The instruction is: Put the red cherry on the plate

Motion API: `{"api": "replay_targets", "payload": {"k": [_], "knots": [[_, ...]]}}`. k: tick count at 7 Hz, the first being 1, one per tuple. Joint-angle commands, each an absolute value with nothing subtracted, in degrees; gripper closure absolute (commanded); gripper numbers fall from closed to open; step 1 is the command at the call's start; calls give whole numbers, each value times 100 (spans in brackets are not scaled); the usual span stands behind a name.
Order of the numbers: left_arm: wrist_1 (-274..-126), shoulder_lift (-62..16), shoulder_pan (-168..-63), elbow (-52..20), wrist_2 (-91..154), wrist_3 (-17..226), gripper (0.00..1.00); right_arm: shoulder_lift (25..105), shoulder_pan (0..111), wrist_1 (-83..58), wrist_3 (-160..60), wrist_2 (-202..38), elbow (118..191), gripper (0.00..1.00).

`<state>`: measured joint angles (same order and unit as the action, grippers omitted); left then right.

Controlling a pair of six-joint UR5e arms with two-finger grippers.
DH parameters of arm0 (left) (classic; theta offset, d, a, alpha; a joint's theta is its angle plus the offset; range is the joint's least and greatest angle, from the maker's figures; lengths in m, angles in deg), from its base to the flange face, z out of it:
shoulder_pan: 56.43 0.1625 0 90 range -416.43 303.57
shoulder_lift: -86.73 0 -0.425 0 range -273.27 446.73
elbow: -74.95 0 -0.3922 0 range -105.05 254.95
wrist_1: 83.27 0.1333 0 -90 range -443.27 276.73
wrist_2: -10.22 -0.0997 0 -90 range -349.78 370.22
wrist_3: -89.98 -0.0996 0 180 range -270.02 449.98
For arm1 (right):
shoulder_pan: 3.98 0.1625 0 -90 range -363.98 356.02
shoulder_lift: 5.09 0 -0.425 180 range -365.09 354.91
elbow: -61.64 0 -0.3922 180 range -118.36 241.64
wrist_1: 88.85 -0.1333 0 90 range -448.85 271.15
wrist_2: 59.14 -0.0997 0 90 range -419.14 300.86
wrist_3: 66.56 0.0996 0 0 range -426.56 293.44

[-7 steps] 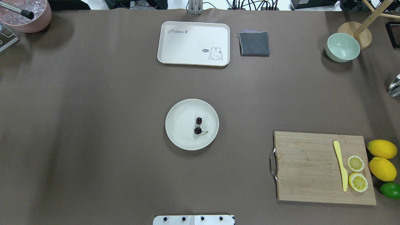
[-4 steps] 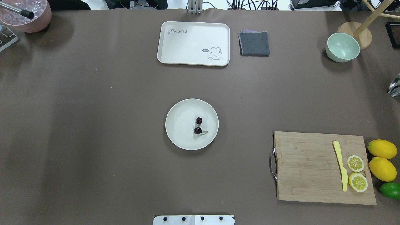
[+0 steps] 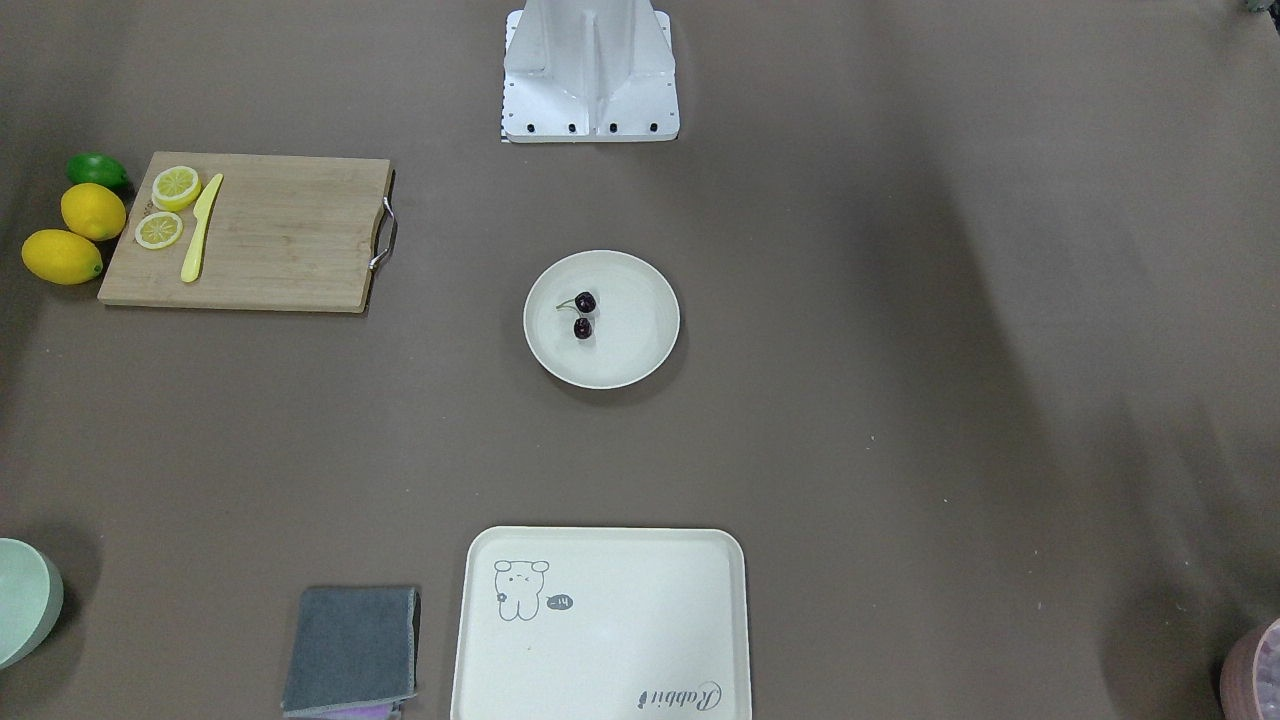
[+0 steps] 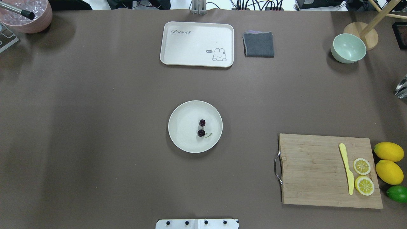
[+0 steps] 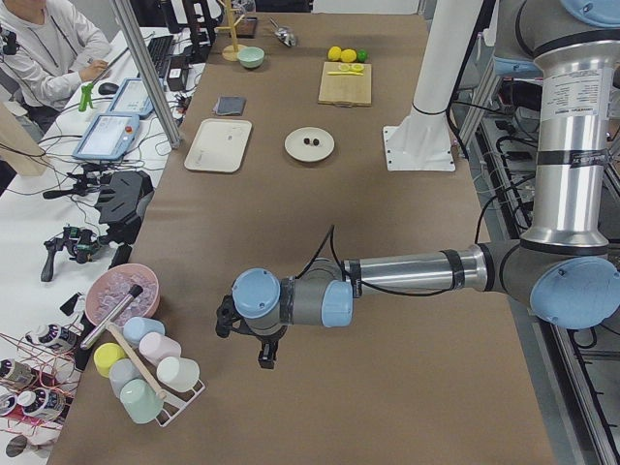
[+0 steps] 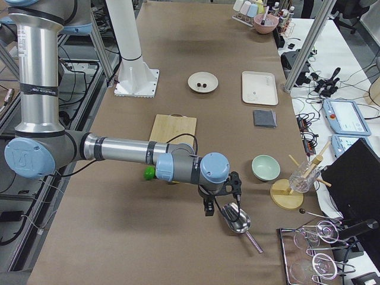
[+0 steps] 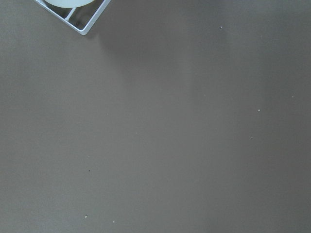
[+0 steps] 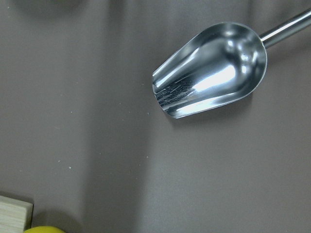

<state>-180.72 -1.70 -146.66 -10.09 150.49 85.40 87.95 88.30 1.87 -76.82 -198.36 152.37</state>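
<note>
The red cherry (image 4: 201, 128), a dark joined pair with thin stems, lies inside the round cream plate (image 4: 184, 127) at the table's middle, also seen from the front as cherry (image 3: 583, 314) on plate (image 3: 630, 335). No gripper is near it. My left gripper (image 5: 263, 354) hangs over bare table at the left end, by a cup rack. At the right end, my right gripper (image 6: 209, 209) hovers beside a metal scoop (image 8: 214, 70). Both show only in the side views, so I cannot tell whether they are open or shut.
A cream tray (image 4: 197, 44), grey cloth (image 4: 258, 44) and pale green bowl (image 4: 348, 48) sit along the far edge. A cutting board (image 4: 318, 170) holds a yellow knife and lemon slices, with lemons (image 4: 388, 162) and a lime beside it. A pink bucket (image 4: 27, 16) stands far left.
</note>
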Motion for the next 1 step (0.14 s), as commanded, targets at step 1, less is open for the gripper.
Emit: {"api": "replay_targets", "payload": {"k": [1], "knots": [[-18057,-204,-14669,-995,15031,8506,3,8789,8830,176,-7684,-19871,15252,0]]}}
